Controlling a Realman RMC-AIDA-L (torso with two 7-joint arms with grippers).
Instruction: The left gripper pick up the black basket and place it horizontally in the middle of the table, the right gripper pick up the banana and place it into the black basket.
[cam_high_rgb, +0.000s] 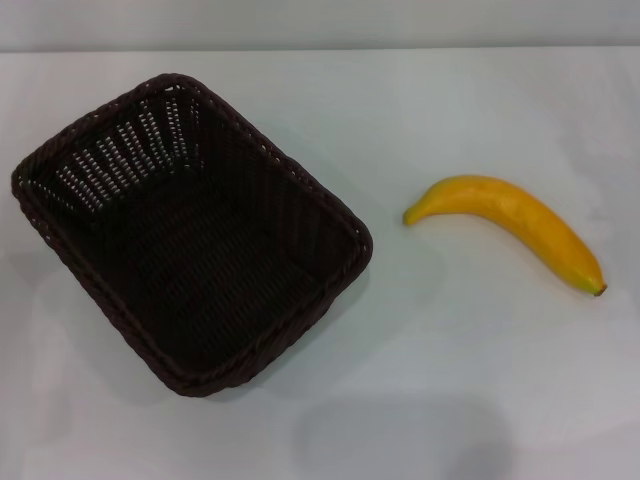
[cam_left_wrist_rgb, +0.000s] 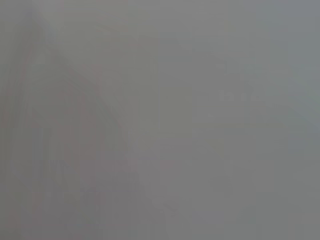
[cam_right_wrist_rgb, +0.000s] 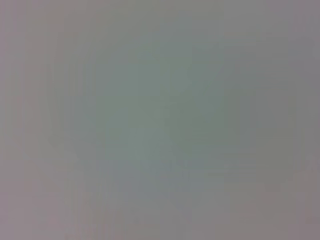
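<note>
While neither pincer shows in the head view, the desk (cam_high_rgb: 480, 400) carries two things. Basket (cam_high_rgb: 190, 235) sits on the left half of the desk, upright, mouth open upward, turned at a slant so that its long sides run from far-left to near-right; one rounded corner points toward the near edge, another toward the far edge. Its woven floor is visible through the open top and holds nothing. Banana (cam_high_rgb: 510, 228) lies flat on the right half, well apart from the basket, bare desk between them. Greenish stem tip points left toward the basket, brown end points right and nearer to the robot; the curve arches toward the far edge. Both wrist views give only a featureless grey field: no fingers, no basket, no banana can be made out in them. Left pincer: not seen, so whether apart or together cannot be told. Right pincer: likewise not seen, state cannot be told.
</note>
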